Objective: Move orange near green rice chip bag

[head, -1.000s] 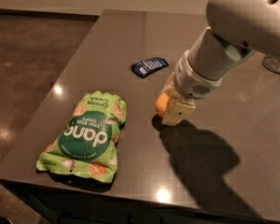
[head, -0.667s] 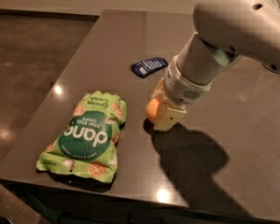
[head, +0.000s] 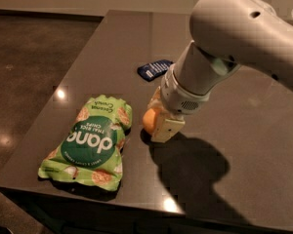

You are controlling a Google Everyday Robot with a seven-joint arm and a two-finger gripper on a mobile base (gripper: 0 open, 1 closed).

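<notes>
The orange (head: 149, 121) is a small round fruit held low over the dark table, just right of the green rice chip bag (head: 90, 142). The bag lies flat near the table's front left corner, light green with a dark green circle and white lettering. My gripper (head: 157, 118) comes down from the large white arm at the upper right and is opening around the orange. One cream finger (head: 167, 129) shows in front of the fruit; the other is hidden behind it. A small gap separates the orange from the bag's right edge.
A small dark blue packet (head: 154, 69) lies behind the gripper toward the table's middle. The table's left edge (head: 63, 77) and front edge (head: 136, 206) drop to a dark floor. The arm's shadow falls on the table at front right.
The gripper has carried the orange leftward and slightly forward, closer to the green bag. The bag and the blue packet have not moved.
</notes>
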